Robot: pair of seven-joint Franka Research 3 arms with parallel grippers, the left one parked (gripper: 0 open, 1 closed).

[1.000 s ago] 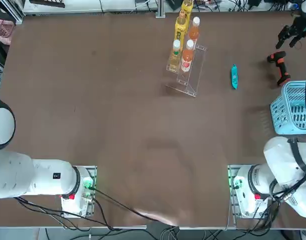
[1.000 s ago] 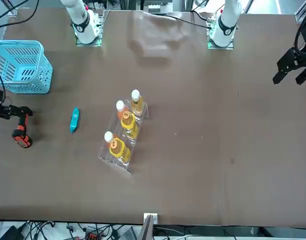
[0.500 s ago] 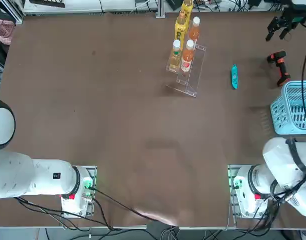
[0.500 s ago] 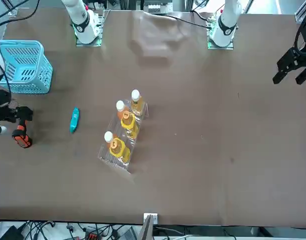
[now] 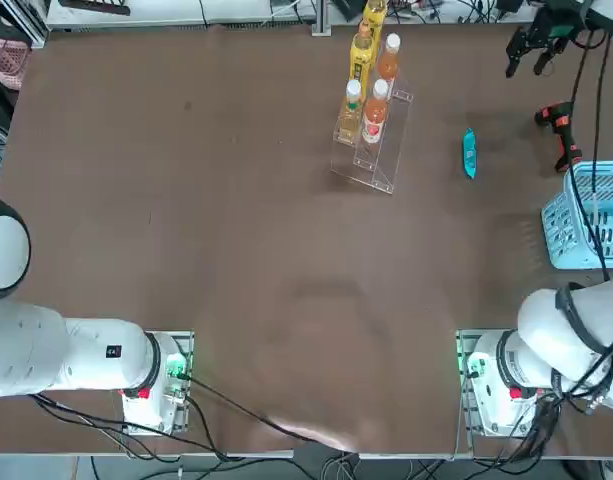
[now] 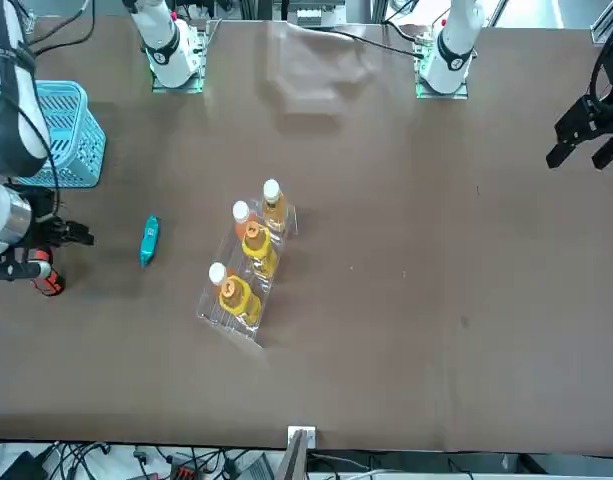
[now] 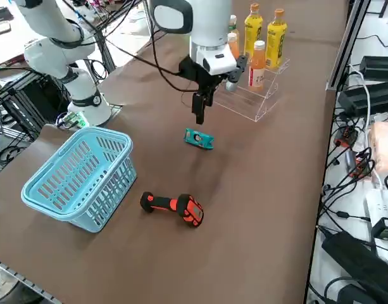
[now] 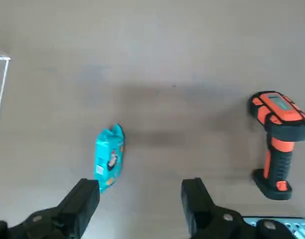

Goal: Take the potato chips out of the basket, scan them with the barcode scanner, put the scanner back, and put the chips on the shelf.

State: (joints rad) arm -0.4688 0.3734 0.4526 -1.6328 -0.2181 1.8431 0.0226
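Brown table (image 5: 236, 250) carrying potato chips (image 5: 469, 153), barcode scanner (image 5: 560, 133), basket (image 5: 589, 215), shelf (image 5: 374, 140); right tool (image 8: 140, 191) spread apart, empty, above.

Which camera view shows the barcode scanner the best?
The right wrist view: the barcode scanner lies unobstructed, head and handle clear. The right side view shows it whole beside the basket. In the top view it is small; in the front view the arm partly hides it.

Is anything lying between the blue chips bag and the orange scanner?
No. In the right wrist view, only bare table separates the chips and the scanner.
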